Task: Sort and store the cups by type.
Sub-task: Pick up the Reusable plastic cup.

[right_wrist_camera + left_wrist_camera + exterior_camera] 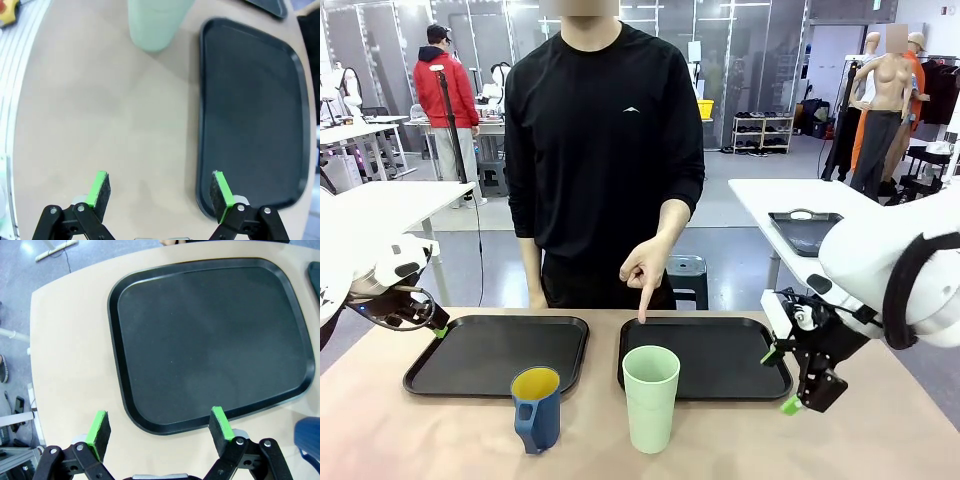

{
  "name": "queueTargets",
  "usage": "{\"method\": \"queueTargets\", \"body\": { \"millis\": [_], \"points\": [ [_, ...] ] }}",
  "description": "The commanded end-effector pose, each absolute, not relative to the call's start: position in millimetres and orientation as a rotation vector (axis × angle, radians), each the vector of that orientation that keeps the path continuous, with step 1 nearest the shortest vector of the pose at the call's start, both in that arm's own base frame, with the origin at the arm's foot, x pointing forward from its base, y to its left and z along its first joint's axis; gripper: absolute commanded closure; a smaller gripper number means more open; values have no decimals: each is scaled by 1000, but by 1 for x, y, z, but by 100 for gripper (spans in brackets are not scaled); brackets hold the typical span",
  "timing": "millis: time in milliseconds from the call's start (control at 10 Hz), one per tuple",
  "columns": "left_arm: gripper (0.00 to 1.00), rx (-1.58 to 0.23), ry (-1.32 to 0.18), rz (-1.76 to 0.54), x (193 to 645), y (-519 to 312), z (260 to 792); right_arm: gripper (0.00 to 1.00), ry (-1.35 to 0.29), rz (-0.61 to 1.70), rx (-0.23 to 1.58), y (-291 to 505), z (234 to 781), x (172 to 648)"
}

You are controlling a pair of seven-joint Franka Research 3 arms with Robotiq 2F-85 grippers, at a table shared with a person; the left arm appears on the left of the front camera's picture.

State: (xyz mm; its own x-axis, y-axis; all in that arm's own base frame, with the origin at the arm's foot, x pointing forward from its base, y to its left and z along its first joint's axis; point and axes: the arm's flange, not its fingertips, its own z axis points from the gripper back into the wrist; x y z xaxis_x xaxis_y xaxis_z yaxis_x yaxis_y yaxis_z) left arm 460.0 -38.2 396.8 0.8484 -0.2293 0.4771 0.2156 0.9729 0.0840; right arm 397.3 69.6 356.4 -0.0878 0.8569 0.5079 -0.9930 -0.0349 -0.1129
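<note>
Above table [420, 430] edges | left pincer [160, 429], right pincer [160, 192] hover, both spread apart; person's hand [646, 272] points down at right tray [720, 355] | workshop behind

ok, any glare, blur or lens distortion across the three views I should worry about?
Front view: even light, only faint shadows by the dark blue handled mug and the tall mint-green plastic tumbler, both sharp. Left wrist view: wide-angle bend along the rim of the black tray, faint sheen, no hard glare. Right wrist view: the tumbler is soft and cropped at the top edge.
</note>
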Motion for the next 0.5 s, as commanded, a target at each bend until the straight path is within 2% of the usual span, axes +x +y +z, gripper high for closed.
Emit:
{"method": "queueTargets", "body": {
  "millis": [0, 400],
  "points": [
    [0, 26, -507, -232, 460, -37, 397, 0, -528, 1586, 442, 62, 327, 391],
    [0, 26, -507, -232, 460, -37, 397, 0, -737, 1480, 607, 66, 291, 396]
  ]
}}
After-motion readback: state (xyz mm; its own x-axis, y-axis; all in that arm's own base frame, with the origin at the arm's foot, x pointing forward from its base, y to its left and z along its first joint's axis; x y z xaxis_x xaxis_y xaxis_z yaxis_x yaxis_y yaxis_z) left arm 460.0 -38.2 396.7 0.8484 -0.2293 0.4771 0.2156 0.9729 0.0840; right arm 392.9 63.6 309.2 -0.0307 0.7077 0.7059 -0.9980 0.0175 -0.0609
